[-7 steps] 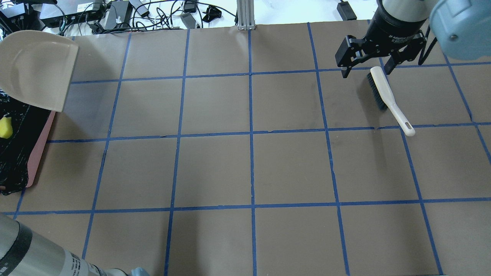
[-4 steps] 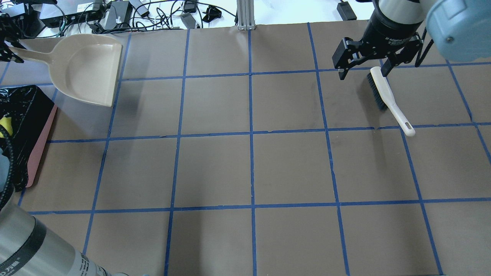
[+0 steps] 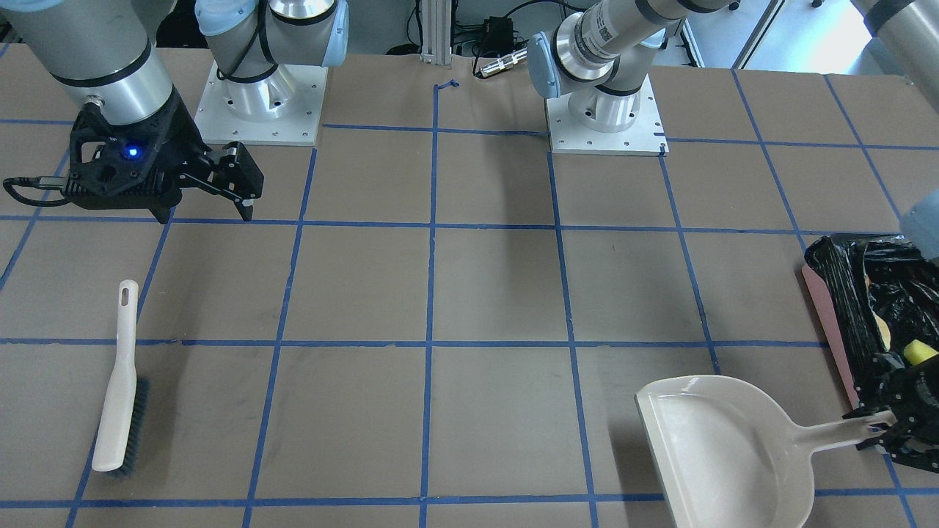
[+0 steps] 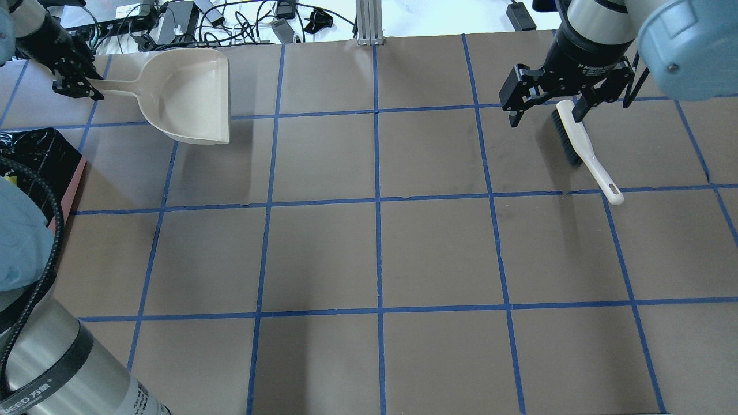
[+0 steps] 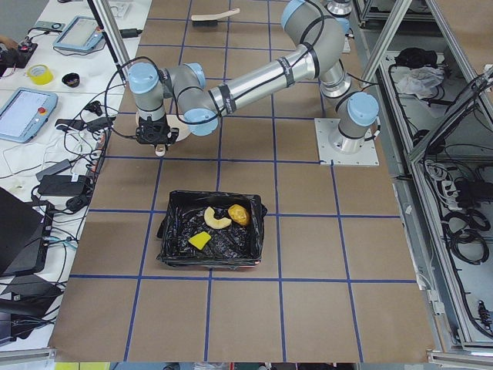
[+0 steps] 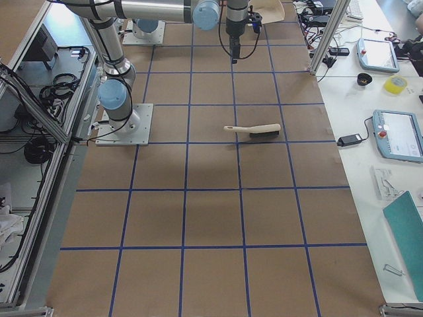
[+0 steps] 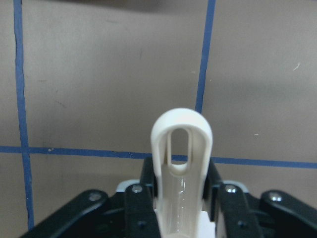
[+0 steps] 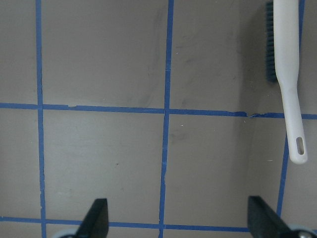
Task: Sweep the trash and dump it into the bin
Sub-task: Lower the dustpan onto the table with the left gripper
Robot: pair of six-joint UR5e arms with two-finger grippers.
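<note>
L gripper clamped on dustpan handle, pan sticks out toward table centre. R gripper wide open, holds nothing; brush on table below it, off to side, not touching. Bin near L gripper, on robot side; trash, all 3 pcs, inside bin.

the table was brown with a blue grid; the dustpan beige, the brush white, the bin pink, black-lined.

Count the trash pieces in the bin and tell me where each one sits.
3, all in the bin: a curved tan piece and a golden-brown lump side by side, a yellow wedge nearer the left-end camera. More may be hidden in its folds.
</note>
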